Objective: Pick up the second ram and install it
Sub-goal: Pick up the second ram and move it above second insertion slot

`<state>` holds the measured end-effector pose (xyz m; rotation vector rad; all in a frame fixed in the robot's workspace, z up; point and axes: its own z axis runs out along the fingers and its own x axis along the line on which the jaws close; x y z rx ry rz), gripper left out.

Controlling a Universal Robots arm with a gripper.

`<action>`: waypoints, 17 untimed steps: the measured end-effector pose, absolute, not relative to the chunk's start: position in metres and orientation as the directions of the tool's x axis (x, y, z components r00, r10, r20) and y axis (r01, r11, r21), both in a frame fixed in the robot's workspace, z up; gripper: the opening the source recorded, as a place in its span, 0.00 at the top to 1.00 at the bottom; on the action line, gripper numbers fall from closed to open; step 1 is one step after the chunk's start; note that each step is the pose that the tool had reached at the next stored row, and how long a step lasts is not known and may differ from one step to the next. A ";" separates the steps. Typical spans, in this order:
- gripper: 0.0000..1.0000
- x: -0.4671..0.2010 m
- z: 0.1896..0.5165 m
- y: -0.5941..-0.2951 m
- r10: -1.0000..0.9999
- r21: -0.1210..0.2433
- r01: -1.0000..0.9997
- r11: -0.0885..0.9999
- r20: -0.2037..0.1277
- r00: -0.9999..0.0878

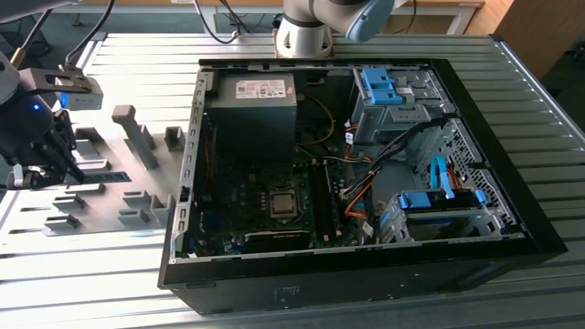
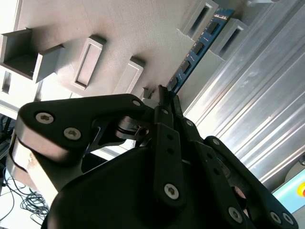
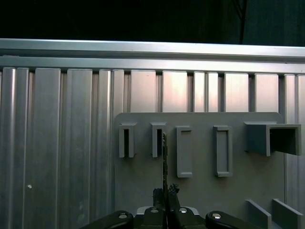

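– Ribbed metal table (image 1: 384,48) under everything, then? What sits on it?

– An open computer case (image 1: 512,229) toward the exterior view's right, and a grey plate (image 1: 105,202) set with holder blocks toward its left. My gripper (image 1: 66,178) is down over that plate, at the far left of the exterior view.

– Holding anything?

– Yes. In the second wrist view my fingers (image 2: 167,138) are pinched together on the near end of the memory stick (image 2: 200,43). That view shows it is blue, with a row of dark chips. Its far end lies between two grey blocks (image 2: 202,19), but it is out of its holder.

– And the other wrist camera?

– In the first wrist view I see the memory stick (image 3: 164,157) edge-on. It is a thin dark line running straight out from my fingertips, just beside a row of blocks. Neither wrist view shows the case. That needs the exterior view.

– How much room is around you?

– In the second wrist view the stick runs along the plate's edge, with bare ribbed table right beside it. In the first wrist view, past the plate, the table is bare up to a raised rail (image 3: 152,47). In the exterior view a taller grey post (image 1: 137,133) stands on the plate between me and the case. The case wall (image 1: 194,137) rises just beside the plate's edge.

– Inside the case?

– The main board (image 1: 265,171) lies open to above. The power supply (image 1: 251,116) sits at one end of it. Cables (image 1: 361,199) bunch just beside it toward the exterior view's right.
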<state>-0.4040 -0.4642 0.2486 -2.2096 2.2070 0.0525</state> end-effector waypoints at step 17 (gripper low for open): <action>0.86 -0.404 0.261 -0.464 -0.999 0.011 -1.000 -0.001 -0.037 0.001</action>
